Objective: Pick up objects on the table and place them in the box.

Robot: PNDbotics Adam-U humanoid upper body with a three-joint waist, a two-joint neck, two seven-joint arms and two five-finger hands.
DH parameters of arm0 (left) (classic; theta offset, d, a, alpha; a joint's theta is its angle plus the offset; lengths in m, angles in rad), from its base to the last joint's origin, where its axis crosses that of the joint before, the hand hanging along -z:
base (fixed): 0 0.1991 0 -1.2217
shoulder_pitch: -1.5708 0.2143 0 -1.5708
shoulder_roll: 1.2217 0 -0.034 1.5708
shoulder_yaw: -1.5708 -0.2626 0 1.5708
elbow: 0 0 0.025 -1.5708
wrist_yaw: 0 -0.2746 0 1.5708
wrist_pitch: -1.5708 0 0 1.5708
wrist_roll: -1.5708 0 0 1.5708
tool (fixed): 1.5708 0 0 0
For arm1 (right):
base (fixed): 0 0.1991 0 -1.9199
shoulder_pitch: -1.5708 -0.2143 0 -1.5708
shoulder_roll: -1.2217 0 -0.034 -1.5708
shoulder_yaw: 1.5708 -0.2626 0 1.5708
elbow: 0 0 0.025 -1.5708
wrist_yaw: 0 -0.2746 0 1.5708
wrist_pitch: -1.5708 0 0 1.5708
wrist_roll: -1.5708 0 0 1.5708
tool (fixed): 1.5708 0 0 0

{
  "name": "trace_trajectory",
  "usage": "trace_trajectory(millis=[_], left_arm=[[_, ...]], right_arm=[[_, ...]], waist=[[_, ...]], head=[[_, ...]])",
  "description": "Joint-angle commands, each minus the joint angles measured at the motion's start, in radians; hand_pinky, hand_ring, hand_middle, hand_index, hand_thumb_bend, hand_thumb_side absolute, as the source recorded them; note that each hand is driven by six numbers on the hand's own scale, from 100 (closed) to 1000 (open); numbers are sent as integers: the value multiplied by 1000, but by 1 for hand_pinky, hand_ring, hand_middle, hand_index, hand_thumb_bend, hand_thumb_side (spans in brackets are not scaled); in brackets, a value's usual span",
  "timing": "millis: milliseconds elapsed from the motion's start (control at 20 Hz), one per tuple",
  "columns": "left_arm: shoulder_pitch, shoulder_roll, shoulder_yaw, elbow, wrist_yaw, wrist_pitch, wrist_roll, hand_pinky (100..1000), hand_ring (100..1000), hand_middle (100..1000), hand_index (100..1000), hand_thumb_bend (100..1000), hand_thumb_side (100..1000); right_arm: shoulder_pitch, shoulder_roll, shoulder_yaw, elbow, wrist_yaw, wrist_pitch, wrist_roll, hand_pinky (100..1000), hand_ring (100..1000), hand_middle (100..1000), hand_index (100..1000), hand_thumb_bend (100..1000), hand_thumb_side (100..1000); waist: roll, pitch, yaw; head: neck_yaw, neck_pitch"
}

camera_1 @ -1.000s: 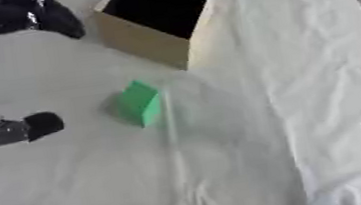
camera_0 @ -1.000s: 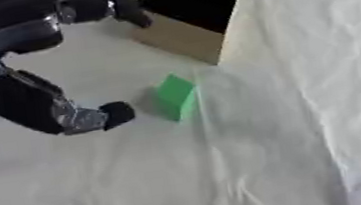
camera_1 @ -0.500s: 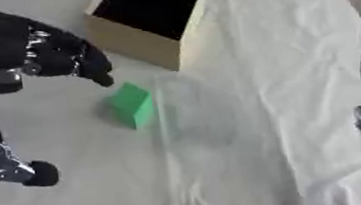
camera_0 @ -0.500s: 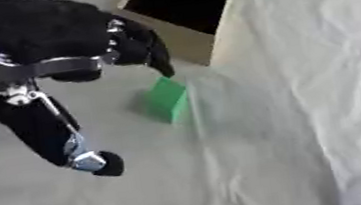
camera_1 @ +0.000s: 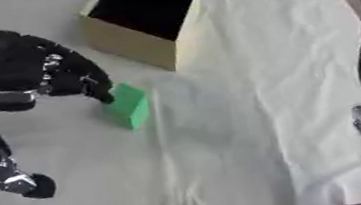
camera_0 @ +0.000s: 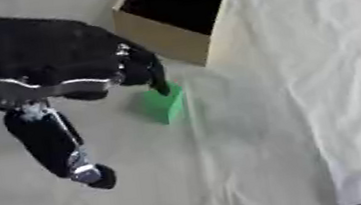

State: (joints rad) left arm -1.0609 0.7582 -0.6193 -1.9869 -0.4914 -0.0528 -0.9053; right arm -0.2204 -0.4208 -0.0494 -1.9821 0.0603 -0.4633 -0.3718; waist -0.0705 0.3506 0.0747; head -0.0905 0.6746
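On the cloth-covered surface [camera_0: 253, 155], the left hand [camera_0: 64, 65] is hovering with fingers [camera_0: 156, 80] spread and relaxed, tips well above a small green block [camera_0: 163, 105] lying just before the open cardboard box [camera_0: 174, 18].

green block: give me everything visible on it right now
The green block is a small, plain, bright green box-shaped piece with flat faces, matte, material unclear. It sits on the white cloth just in front of the open cardboard box, slightly turned to the table edges. The left robot hand reaches over it from the left, one dark fingertip in the air well above it; there is no contact yet. It is not lifted.
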Motion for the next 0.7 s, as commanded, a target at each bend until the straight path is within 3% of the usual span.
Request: trace_trajectory(millis=[50,100,450,700], left_arm=[[-5,7,3,-1,-31,3,-2,854,891,849,908,686,388],[-4,2,3,11,-38,4,-1,853,890,848,908,732,406],[-11,-56,13,161,-47,-25,25,841,884,845,902,782,449],[-29,-106,25,266,-67,-45,47,831,878,842,898,758,452]], right_arm=[[-7,-23,-6,-18,-5,3,2,777,743,622,834,100,850],[-7,-22,-6,-18,-6,4,2,777,743,621,834,100,854],[-10,-18,-5,-18,-9,5,4,777,743,619,834,100,854],[-11,-15,-4,-18,-13,8,7,777,743,618,833,100,855]], waist=[[4,-19,-3],[4,-19,-4],[2,-18,-8],[1,-19,-10]], head=[[-1,-6],[0,-5],[8,16],[25,30]])
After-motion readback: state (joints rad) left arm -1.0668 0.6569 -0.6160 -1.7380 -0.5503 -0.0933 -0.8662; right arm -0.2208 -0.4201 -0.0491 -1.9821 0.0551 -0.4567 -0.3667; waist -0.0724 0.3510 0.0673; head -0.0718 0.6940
